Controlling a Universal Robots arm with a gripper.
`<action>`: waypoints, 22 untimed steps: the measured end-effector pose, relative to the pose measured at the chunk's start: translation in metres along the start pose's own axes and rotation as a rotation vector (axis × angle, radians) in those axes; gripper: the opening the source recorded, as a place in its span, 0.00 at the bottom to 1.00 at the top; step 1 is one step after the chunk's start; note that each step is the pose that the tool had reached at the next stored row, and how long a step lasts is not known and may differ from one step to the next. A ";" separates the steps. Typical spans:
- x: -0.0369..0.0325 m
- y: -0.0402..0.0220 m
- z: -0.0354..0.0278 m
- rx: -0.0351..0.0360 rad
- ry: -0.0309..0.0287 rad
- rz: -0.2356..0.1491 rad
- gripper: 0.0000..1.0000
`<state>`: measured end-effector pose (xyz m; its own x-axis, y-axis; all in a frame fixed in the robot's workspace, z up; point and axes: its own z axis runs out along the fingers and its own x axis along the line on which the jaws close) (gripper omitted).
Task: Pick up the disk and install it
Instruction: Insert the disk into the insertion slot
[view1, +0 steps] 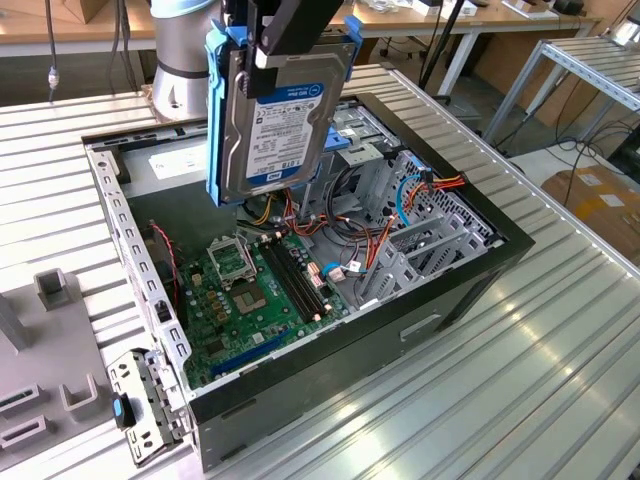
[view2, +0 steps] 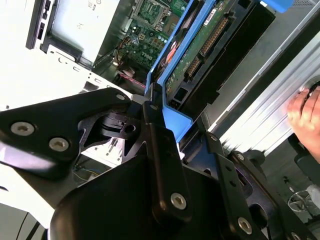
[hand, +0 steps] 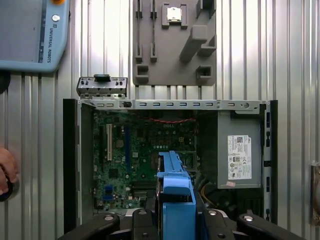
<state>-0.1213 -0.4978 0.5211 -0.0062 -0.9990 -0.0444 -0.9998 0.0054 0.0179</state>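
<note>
Close up, our pincer (view2: 175, 122) pinches the disk (view1: 275, 120), the open computer case (view1: 400, 340) lying below it: we have pickup done, installation outstanding.

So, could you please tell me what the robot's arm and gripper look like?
The arm is a silver-grey cylinder with a light-blue cap. The gripper is black, built of flat angular links joined by silver screw heads.

disk (view1: 272, 110) hangs on edge in the gripper (view1: 285, 45), above the open case (view1: 440, 300). case lies on the slatted table (view1: 540, 390). motherboard (view1: 250, 295) flat on the case floor, power-supply box (view1: 180, 165) inside at the far end. fixture plate (view1: 50, 390) on the table, exterior view's left of the case.
</note>
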 end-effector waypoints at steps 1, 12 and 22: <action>0.0027 0.0000 0.0000 0.0000 -0.0002 0.000 0.37; 0.0235 -0.0248 0.0016 0.0000 0.0005 0.000 0.37; 0.0333 -0.0411 0.0034 0.0001 0.0012 0.000 0.37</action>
<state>-0.0805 -0.5311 0.5154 -0.0062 -0.9990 -0.0432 -0.9998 0.0054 0.0178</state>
